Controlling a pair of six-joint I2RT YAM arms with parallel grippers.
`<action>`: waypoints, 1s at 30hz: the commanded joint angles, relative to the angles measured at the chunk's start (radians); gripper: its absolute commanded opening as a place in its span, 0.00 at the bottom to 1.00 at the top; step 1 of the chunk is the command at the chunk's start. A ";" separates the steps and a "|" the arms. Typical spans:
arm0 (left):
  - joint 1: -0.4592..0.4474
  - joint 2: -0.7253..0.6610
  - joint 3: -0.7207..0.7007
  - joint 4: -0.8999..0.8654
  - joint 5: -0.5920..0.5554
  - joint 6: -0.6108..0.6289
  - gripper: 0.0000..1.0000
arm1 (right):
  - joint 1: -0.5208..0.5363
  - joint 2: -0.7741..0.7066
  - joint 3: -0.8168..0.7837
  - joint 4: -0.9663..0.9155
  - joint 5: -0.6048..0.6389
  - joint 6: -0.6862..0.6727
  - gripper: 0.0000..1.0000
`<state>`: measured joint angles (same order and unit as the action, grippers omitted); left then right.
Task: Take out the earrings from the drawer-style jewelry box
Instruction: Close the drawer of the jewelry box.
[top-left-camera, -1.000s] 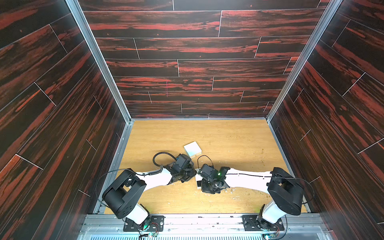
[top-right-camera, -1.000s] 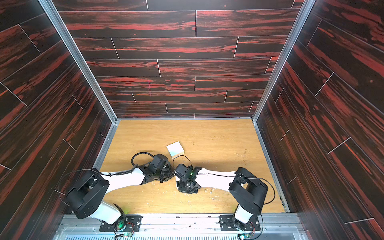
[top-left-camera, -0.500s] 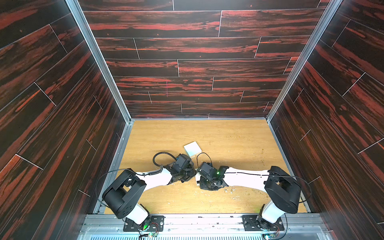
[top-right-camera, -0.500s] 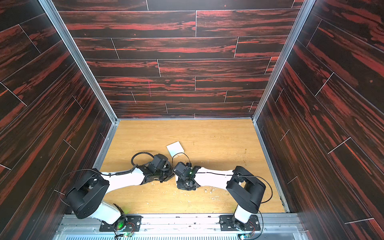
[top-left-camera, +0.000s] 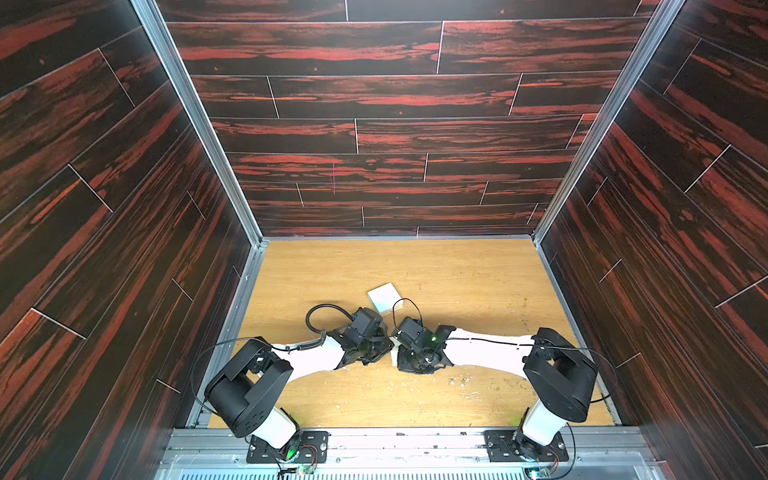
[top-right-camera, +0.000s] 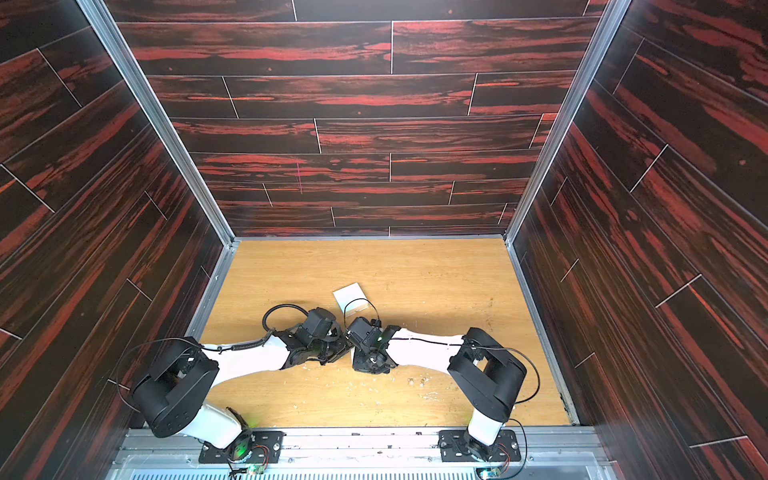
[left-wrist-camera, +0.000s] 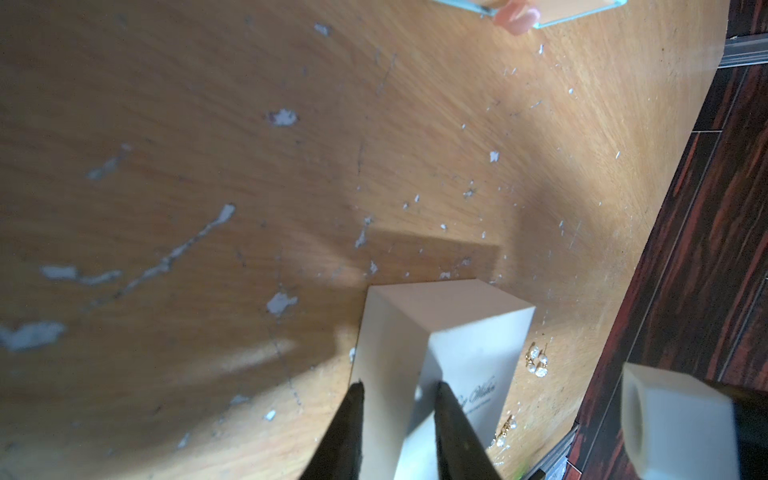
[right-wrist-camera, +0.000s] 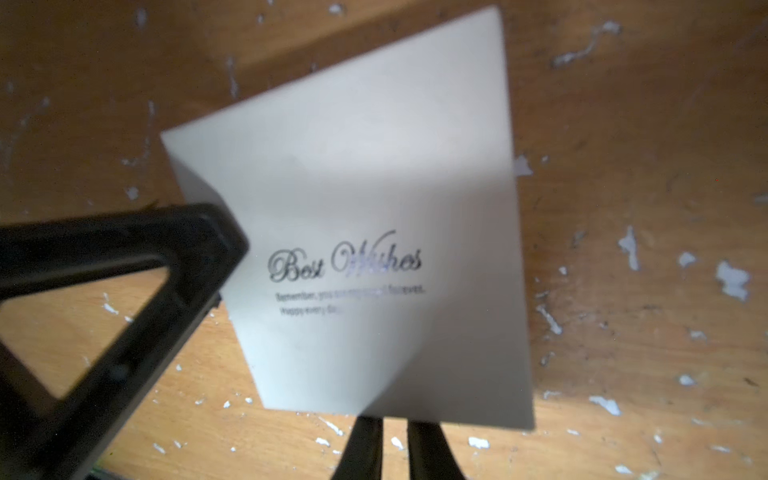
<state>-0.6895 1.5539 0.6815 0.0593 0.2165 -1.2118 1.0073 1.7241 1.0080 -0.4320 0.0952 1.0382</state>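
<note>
We see both arms meeting low over the front half of the desk (top-left-camera: 415, 266), about midway between its left and right edges. The left gripper (left-wrist-camera: 399, 386) is clamped on the printed box (left-wrist-camera: 469, 349), a white box with "Best Wishes" in script on one face. Its two dark fingers (left-wrist-camera: 353, 419) press one narrow side of the box from either side. The box sits tilted, and we cannot tell whether any corner of it touches the desk. From the right wrist, one finger (right-wrist-camera: 195, 237) of the left gripper shows against the box's edge. The right gripper (right-wrist-camera: 390, 424) is at an adjacent edge, its fingers close together with only a thin gap. Their tips are hidden behind the box, so we cannot tell whether they pinch it. The earrings (left-wrist-camera: 538, 361) are out on the bare desk in two small clusters just beside the printed box, on the side toward the dark wall. In a top view they are only pale specks (top-left-camera: 451, 380), nearer the front edge and a little right of the grippers. A flat white box (top-left-camera: 384, 296) lies on the desk just behind the two grippers, toward the back edge, in both top views.
</note>
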 joint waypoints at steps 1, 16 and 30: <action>-0.005 0.033 -0.002 -0.093 -0.025 0.017 0.31 | -0.012 0.013 0.024 0.012 0.011 -0.015 0.15; -0.005 -0.062 0.064 -0.192 -0.068 0.001 0.59 | -0.012 -0.202 -0.007 -0.094 0.016 -0.064 0.23; -0.002 -0.380 0.194 -0.502 -0.343 0.067 1.00 | -0.042 -0.578 0.063 -0.388 0.444 -0.125 0.81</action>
<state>-0.6907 1.2488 0.8337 -0.3080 0.0040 -1.1831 0.9741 1.1893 1.0363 -0.7074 0.3737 0.9276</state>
